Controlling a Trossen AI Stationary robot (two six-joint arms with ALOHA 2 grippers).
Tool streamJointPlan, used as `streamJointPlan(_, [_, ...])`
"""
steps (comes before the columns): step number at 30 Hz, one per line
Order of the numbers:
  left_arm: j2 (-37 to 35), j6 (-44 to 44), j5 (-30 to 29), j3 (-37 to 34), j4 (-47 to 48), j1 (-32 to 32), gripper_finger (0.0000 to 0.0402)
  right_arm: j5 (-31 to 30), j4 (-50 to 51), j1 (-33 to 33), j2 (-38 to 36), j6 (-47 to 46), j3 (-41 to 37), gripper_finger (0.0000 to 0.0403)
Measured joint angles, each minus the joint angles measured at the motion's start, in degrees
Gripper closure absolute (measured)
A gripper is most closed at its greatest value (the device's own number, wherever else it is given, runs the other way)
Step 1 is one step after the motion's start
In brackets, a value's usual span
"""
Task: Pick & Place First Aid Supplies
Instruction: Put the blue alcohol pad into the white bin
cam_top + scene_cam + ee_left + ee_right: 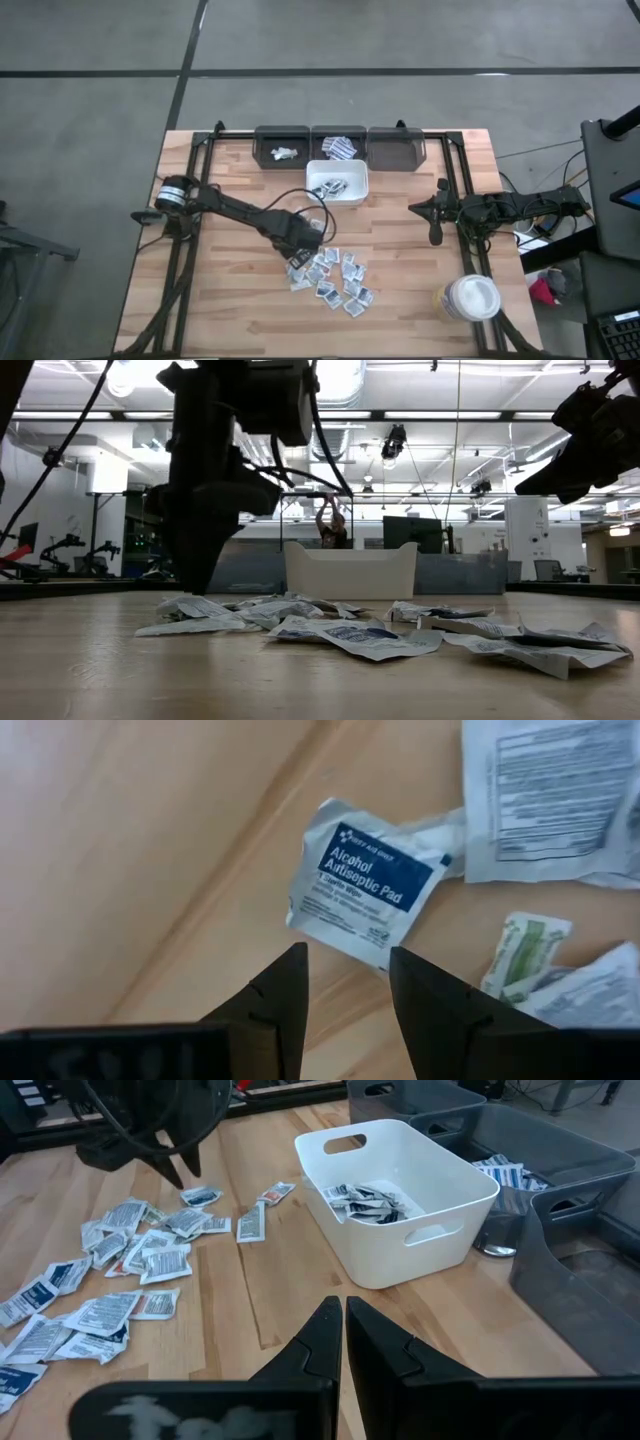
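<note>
Lying scattered across the middle of the wooden bench [230,310], the first aid sachets [333,275] form a loose heap just near of the white bin [338,182], which already has a few inside, with three dark bins [338,146] lined up along the far edge behind it. Left claw [300,243] hangs right over the heap's left edge, fingers spread and empty, an alcohol pad sachet [365,885] just beyond its tips. Right claw [436,224] waits off to the right, fingers pressed together on nothing, a white round tub [468,298] near it.

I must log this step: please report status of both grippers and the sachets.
Left gripper open, empty, over sachet pile. Right gripper shut, empty, waiting aside. White bin holds some sachets. Nothing blocking.
</note>
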State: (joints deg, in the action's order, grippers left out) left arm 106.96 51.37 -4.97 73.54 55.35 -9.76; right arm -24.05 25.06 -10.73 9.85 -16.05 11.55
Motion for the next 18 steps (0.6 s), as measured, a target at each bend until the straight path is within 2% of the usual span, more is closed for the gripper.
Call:
streamJointPlan(13, [-0.2, -0.9, 0.1, -4.6, -6.2, 2.3, 0.0266, 0.0, 0.0, 0.0, 0.0, 0.0, 0.0, 0.0385])
streamJointPlan(18, [-0.5, -1.0, 2.3, -7.0, -10.5, 3.3, 0.0274, 0.0, -0.1, 0.0, 0.0, 0.0, 0.0, 0.0385])
